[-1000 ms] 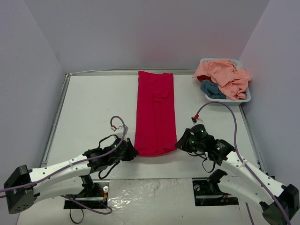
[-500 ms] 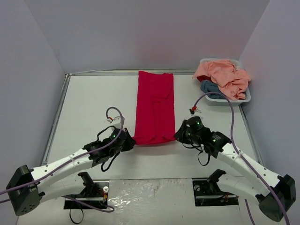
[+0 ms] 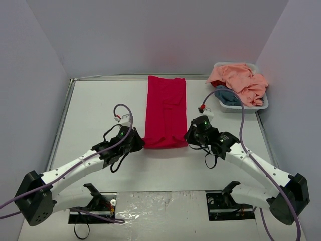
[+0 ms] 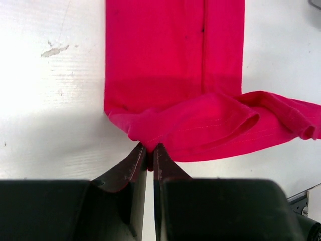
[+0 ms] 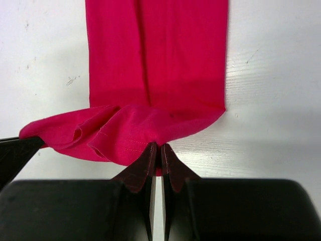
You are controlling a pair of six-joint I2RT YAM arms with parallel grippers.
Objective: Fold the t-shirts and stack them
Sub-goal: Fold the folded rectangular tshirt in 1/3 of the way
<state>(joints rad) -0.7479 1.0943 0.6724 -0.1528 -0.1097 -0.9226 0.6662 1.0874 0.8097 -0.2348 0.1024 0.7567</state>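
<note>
At the centre of the table point(image 3: 95, 110), the crimson-red t-shirt point(image 3: 165, 100) lies as a long narrow strip running from 12 o'clock toward 6 o'clock. Note that its near hem point(image 4: 200, 130) is off the surface and doubled over the flat cloth behind it.

The left gripper point(image 3: 138, 144) is pinched closed on the hem's 9 o'clock corner. The right gripper point(image 3: 189, 138) is pinched closed on the 3 o'clock corner. Each wrist view shows red fabric clamped between nearly touching fingertips.

Compare this with the view one second ago. Both arms have advanced toward 12 o'clock and carried the hem with them. The hem then lay low at 6 o'clock, at the strip's near end; it now sits a little closer to 12 o'clock, still at that end. The visible strip is correspondingly shorter, and a loose roll of cloth sags between the two grippers.

Treat this as the lengthwise fold in progress: the hem has not yet reached the collar end at 12 o'clock.

The peach-pink t-shirt point(image 3: 241, 83) and the teal-blue t-shirt point(image 3: 226, 96) are unchanged in the white basket point(image 3: 246, 109) at 2 o'clock. They are not yet folded.
</note>
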